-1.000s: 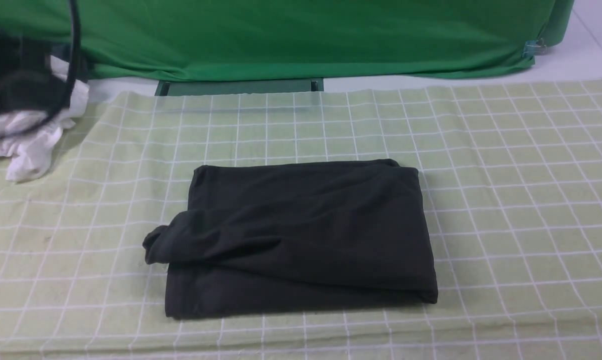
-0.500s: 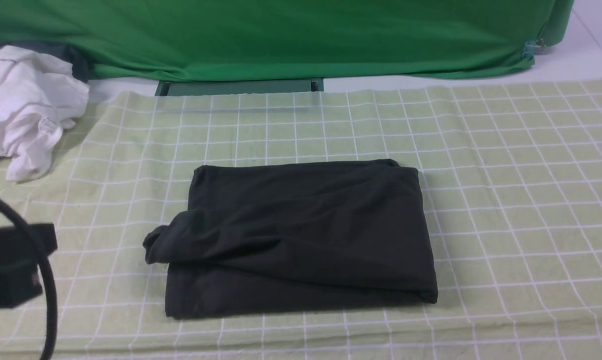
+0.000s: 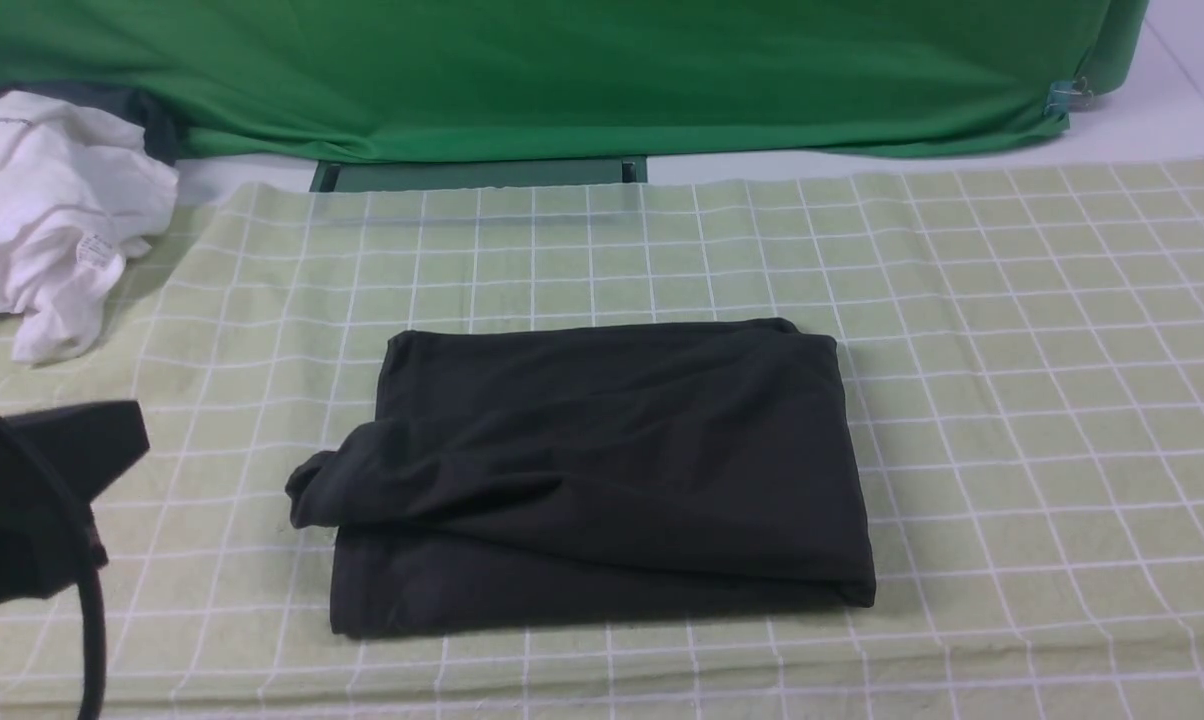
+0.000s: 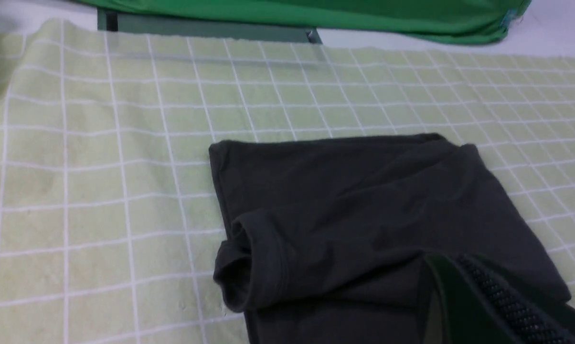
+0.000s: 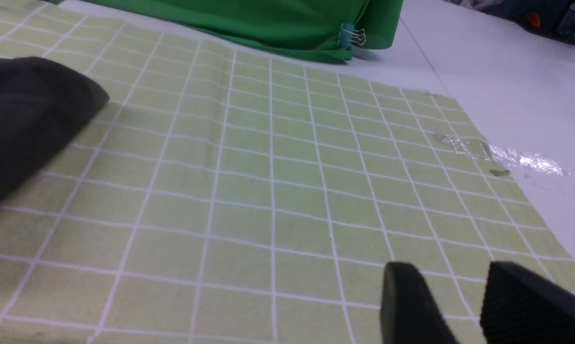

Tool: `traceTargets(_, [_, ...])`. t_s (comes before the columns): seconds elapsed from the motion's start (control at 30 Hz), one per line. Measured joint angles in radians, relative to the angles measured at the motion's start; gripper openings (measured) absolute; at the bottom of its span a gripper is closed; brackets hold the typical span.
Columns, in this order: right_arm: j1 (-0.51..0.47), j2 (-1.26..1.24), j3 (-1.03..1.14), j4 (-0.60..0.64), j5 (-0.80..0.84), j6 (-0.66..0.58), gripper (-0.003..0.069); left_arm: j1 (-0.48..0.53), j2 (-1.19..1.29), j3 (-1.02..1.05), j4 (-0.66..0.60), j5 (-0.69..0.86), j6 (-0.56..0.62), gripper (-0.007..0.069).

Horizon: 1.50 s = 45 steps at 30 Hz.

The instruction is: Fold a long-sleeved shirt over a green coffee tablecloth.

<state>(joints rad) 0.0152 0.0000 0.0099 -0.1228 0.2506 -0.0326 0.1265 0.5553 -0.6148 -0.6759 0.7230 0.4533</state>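
The long-sleeved shirt lies folded into a black rectangle in the middle of the green coffee tablecloth, with a rolled cuff sticking out at its left side. My left arm hangs at the left edge of the front view, clear of the shirt. Its gripper is shut with nothing in it. My right gripper is open above bare tablecloth. The shirt's corner lies well off to its side. The right arm is out of the front view.
A crumpled white garment sits at the cloth's back left corner. Plain vivid green fabric hangs along the back, held by a clip. Shiny tape lies on the white table past the cloth's right edge.
My left arm has dropped from the back left, in front of the white garment, to the front left edge. Then it shifted slightly towards the shirt. The shirt has not moved.
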Motion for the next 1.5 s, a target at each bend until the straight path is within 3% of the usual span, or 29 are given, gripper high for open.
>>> traceTargets(0.63, [0.000,0.000,0.000,0.000,0.000,0.000,0.0237,0.000,0.000,0.000,0.193,-0.082,0.007,0.0015])
traceTargets(1.1, [0.000,0.000,0.000,0.000,0.000,0.000,0.0237,0.000,0.000,0.000,0.200,-0.326,0.010,0.0015])
traceTargets(1.3, [0.000,0.000,0.000,0.000,0.000,0.000,0.0237,0.000,-0.058,0.057,0.331,-0.378,-0.133,0.0015])
traceTargets(1.33, [0.000,0.000,0.000,0.000,0.000,0.000,0.0237,0.000,-0.104,0.107,0.365,-0.428,-0.197,0.0015])
traceTargets(1.5, [0.000,0.000,0.000,0.000,0.000,0.000,0.0237,0.000,-0.284,0.307,0.414,-0.545,-0.271,0.0015])
